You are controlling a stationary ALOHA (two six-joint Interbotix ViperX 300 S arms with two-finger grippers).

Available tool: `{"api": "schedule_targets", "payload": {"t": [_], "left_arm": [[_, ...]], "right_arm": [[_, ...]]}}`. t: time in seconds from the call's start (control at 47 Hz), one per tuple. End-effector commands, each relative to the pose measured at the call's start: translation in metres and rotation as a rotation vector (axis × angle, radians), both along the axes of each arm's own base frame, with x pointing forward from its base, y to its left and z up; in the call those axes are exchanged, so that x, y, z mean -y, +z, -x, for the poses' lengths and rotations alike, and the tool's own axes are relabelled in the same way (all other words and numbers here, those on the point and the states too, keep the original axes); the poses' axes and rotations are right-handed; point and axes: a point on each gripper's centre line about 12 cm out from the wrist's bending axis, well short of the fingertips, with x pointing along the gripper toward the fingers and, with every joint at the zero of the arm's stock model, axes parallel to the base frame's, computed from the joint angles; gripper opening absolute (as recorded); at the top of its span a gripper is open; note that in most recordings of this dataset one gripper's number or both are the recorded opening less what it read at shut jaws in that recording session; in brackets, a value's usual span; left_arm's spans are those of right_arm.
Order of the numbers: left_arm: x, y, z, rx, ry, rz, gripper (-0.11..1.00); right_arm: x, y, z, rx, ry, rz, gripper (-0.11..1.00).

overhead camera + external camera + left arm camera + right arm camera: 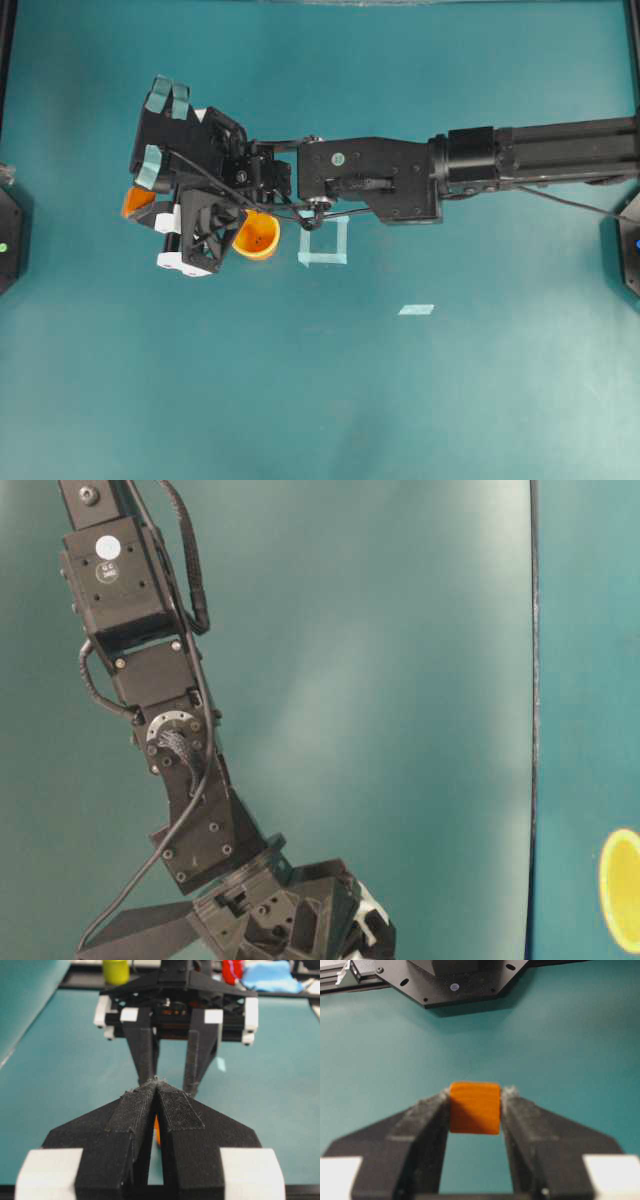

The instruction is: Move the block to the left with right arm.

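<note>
The block (pixel 475 1109), a small orange cube, sits clamped between the two black fingertips of my right gripper (pixel 475 1097), which is shut on it. In the overhead view the right arm (pixel 420 175) reaches from the right edge far across to the left. Only part of the block (pixel 135 201) peeks out under the gripper head there. I cannot tell whether the block touches the table. My left gripper (pixel 157 1082) is shut, tips together and holding nothing. It faces the right gripper's fingers (pixel 145 1055), and a sliver of orange shows through the slit behind its own tips.
A round yellow-orange cup (pixel 257 236) stands just right of the gripper head, partly under the arm. A pale tape square outline (pixel 323 242) lies beside it, and a small tape strip (pixel 416 309) further right. A black arm base (pixel 6 245) sits at the left edge.
</note>
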Motion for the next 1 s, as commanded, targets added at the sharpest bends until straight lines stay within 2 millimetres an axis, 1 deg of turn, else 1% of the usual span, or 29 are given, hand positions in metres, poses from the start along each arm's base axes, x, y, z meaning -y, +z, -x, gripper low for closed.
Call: {"api": "schedule_targets", "payload": {"t": [0.0,0.191,0.51,0.978], "left_arm": [[-0.0005,0.0053,-0.0010,0.004,0.004,-0.005,0.00],[-0.0006,0.0051,-0.0008,0.003,0.006,-0.005,0.00],[-0.0006,0.0049,-0.0008,0.001,0.006,-0.005,0.00],[-0.0007,0.0033,-0.0021,-0.006,0.006,-0.004,0.00]], "right_arm": [[-0.0009,0.0258,-0.0002,0.055,0.001,0.002,0.40],[-0.0009,0.0267,0.0000,0.057,0.001,0.002,0.40],[-0.0007,0.0226,0.0010,0.034,-0.001,0.000,0.40],[-0.0007,0.0243,0.0010,0.038,-0.001,0.000,0.40]]}}
